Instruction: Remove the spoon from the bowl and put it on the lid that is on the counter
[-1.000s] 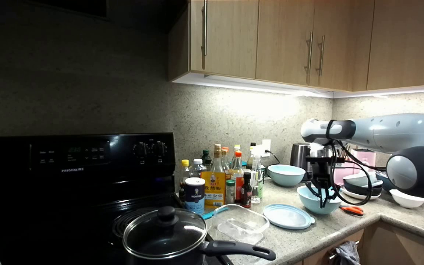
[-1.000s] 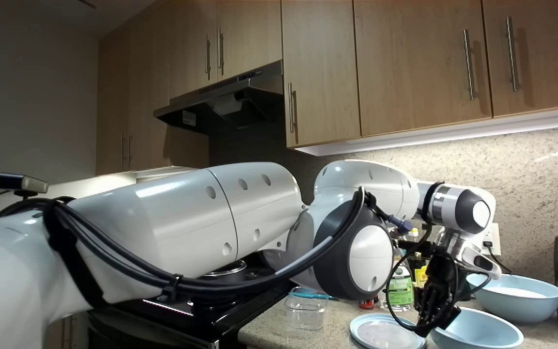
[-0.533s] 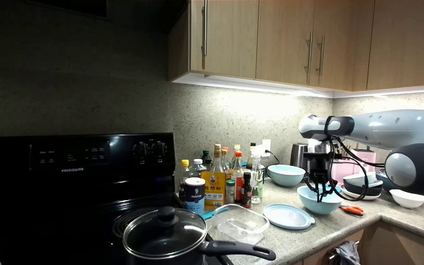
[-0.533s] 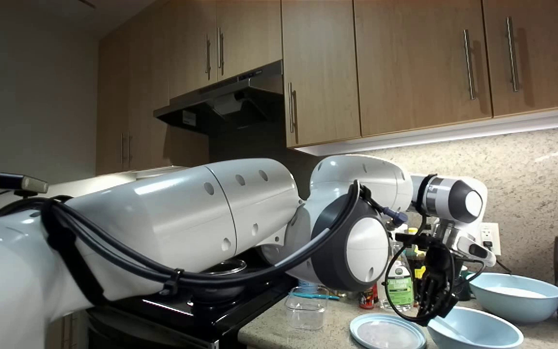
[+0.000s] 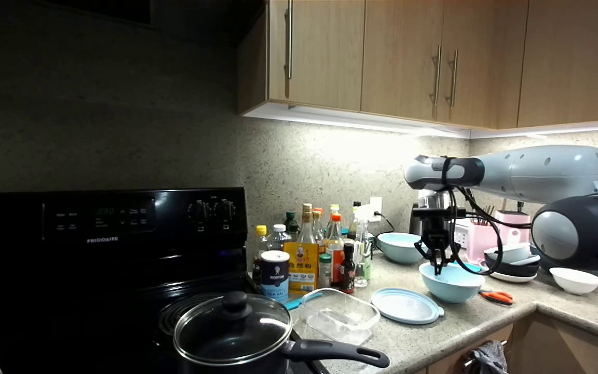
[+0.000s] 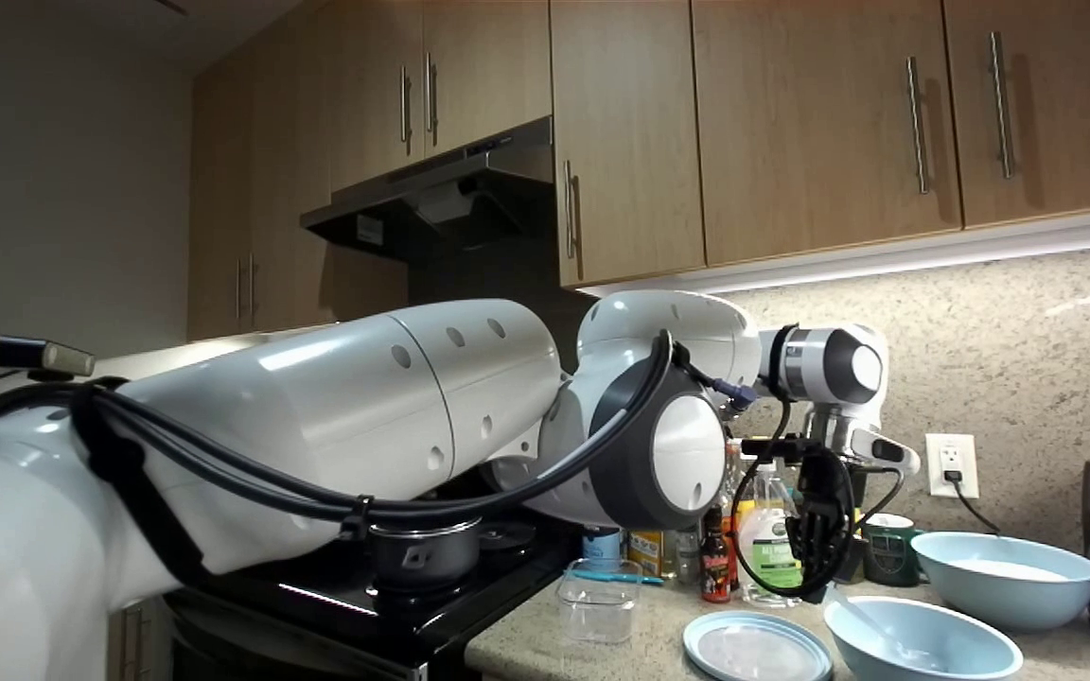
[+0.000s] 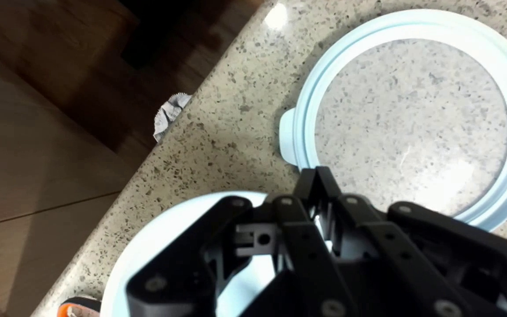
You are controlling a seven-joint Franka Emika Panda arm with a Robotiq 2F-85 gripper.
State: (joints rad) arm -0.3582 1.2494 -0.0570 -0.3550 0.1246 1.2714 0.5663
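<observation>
The pale blue bowl [image 5: 449,291] stands on the counter, partly under my gripper. A pale, translucent spoon [image 6: 862,617] leans inside it in an exterior view, its upper end rising past the rim up to my fingertips. My gripper [image 5: 437,272] is over the bowl's left part, fingertips together, apparently on the spoon's end. In the wrist view the gripper [image 7: 316,171] shows a pale sliver between the fingers; the rest of the spoon is hidden there. The lid [image 7: 412,114], round with a blue rim and a see-through middle, lies flat beside the bowl [image 7: 145,253].
Behind stands another pale blue bowl [image 6: 1004,586] with white contents. A clear container [image 5: 340,311] and several bottles [image 5: 307,244] are near the stove. Orange-handled scissors [image 5: 497,297] lie beyond the bowl. The counter's front edge [image 7: 156,154] runs close to bowl and lid. A cable loops round the gripper.
My gripper has risen and shifted toward the lid side, out of the bowl to above its rim. The spoon stands steeper, more of it showing above the rim. The lid has not moved.
</observation>
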